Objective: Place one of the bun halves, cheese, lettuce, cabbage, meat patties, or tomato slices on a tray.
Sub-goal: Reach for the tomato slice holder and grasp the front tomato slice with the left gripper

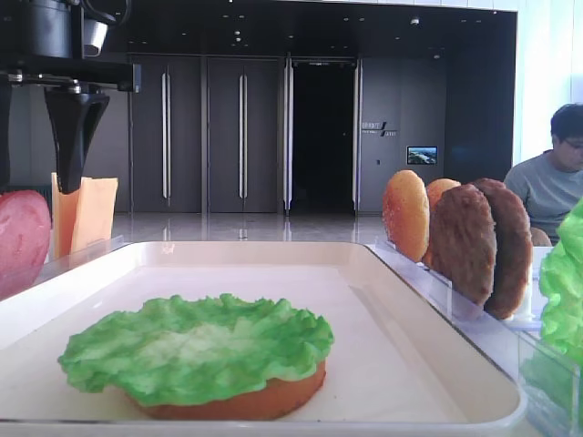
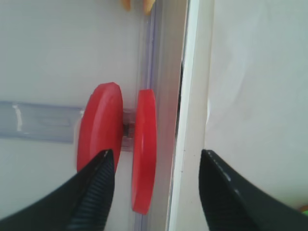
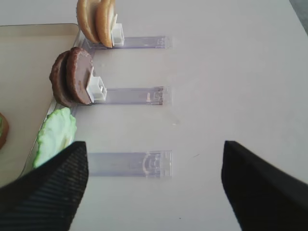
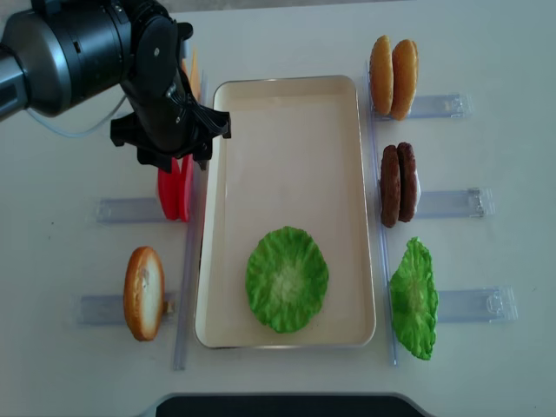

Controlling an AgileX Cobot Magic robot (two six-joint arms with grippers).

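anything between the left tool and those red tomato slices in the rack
Nothing visible. The open left tool hangs right over the two upright round red tomato slices, fingers either side of the nearer one, beside the cream-white rectangular tray.

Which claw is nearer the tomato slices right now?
Left. The left claw hangs open right above the tomato slices, straddling the tray-side one. The right claw is off to the side of the racks across the tray.
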